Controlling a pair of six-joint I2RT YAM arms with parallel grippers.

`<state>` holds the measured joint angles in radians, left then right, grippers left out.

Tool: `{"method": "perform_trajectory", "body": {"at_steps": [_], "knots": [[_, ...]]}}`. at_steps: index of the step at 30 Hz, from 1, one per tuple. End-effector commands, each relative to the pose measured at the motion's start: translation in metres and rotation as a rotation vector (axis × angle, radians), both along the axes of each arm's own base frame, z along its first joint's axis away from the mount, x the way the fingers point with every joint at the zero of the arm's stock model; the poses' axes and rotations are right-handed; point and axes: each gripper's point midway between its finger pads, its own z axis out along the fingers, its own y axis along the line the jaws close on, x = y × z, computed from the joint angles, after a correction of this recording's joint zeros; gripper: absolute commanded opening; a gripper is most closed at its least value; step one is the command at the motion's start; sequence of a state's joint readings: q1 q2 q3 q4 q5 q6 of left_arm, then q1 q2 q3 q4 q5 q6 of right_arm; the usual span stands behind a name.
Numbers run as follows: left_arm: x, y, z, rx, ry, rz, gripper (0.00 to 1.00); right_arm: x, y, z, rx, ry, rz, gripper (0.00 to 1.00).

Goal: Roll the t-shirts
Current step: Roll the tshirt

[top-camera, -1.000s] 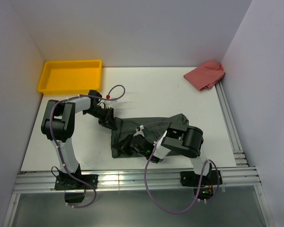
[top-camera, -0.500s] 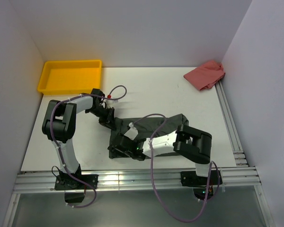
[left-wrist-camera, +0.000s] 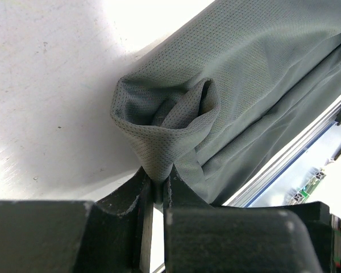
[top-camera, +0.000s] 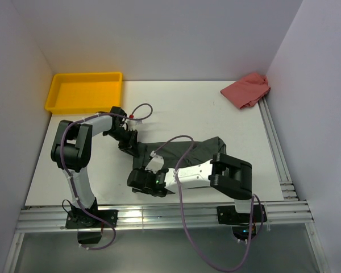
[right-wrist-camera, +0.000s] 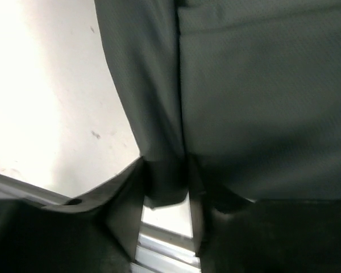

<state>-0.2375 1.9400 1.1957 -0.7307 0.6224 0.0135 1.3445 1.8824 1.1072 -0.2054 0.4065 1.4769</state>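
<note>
The dark grey t-shirt (top-camera: 199,151) lies folded in a long strip across the middle of the table. My left gripper (top-camera: 132,149) sits at the strip's far left corner. In the left wrist view it (left-wrist-camera: 157,185) is shut on a bunched peak of the fabric (left-wrist-camera: 170,122). My right gripper (top-camera: 135,181) lies low at the strip's near left corner. In the right wrist view its jaws (right-wrist-camera: 166,196) stand apart with a fold of the t-shirt's edge (right-wrist-camera: 159,114) between them, over the table's near edge.
A yellow tray (top-camera: 82,75) stands at the back left. A pink cloth (top-camera: 247,89) lies crumpled at the back right corner. Metal rails run along the near edge (top-camera: 159,216) and the right side (top-camera: 275,148) of the white table.
My right arm has kept its gripper at the shirt's near left corner and parted its jaws. The left gripper has tightened on its corner and stayed put.
</note>
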Motion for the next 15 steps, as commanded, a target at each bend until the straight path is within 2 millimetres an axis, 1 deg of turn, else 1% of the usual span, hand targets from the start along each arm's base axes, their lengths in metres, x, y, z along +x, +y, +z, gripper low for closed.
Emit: {"method": "perform_trajectory", "body": {"at_steps": [1, 2, 3, 4, 5, 7, 8, 9, 10, 11, 12, 13, 14, 15], "knots": [[0.015, 0.008, -0.002, 0.071, -0.075, -0.011, 0.0, -0.011, -0.023, 0.004, -0.145, -0.023, 0.013, 0.43], [0.015, 0.007, -0.003, 0.071, -0.074, -0.012, 0.0, -0.008, -0.026, 0.011, -0.171, -0.04, 0.008, 0.48], [0.015, 0.007, -0.003, 0.072, -0.076, -0.013, 0.0, -0.008, -0.027, 0.018, -0.177, -0.049, 0.009, 0.49], [0.015, 0.007, -0.003, 0.072, -0.076, -0.013, 0.0, -0.006, -0.028, 0.022, -0.193, -0.06, 0.013, 0.5], [0.015, 0.006, -0.003, 0.072, -0.076, -0.015, 0.0, -0.002, -0.028, 0.033, -0.211, -0.082, 0.006, 0.5], [0.015, 0.007, -0.003, 0.074, -0.075, -0.013, 0.0, 0.002, -0.028, 0.044, -0.237, -0.111, 0.008, 0.5], [0.015, 0.006, -0.003, 0.075, -0.077, -0.015, 0.0, 0.006, -0.027, 0.053, -0.252, -0.134, 0.0, 0.5], [0.014, 0.007, -0.003, 0.075, -0.074, -0.015, 0.0, 0.009, -0.026, 0.054, -0.264, -0.143, -0.002, 0.5], [0.015, 0.006, -0.003, 0.078, -0.076, -0.016, 0.0, 0.013, -0.019, 0.063, -0.258, -0.16, 0.001, 0.5], [0.014, 0.006, -0.003, 0.077, -0.075, -0.018, 0.0, 0.016, -0.021, 0.065, -0.279, -0.167, 0.002, 0.5], [0.015, 0.007, -0.002, 0.079, -0.081, -0.017, 0.0, 0.021, -0.019, 0.061, -0.302, -0.18, 0.002, 0.5], [0.014, 0.006, -0.002, 0.079, -0.08, -0.017, 0.0, 0.029, -0.014, 0.068, -0.3, -0.193, 0.001, 0.5], [0.014, 0.006, -0.002, 0.077, -0.078, -0.017, 0.0, 0.033, -0.012, 0.059, -0.329, -0.193, 0.008, 0.5], [0.014, 0.006, -0.001, 0.078, -0.08, -0.019, 0.0, 0.039, -0.011, 0.058, -0.345, -0.198, 0.014, 0.5]]}}
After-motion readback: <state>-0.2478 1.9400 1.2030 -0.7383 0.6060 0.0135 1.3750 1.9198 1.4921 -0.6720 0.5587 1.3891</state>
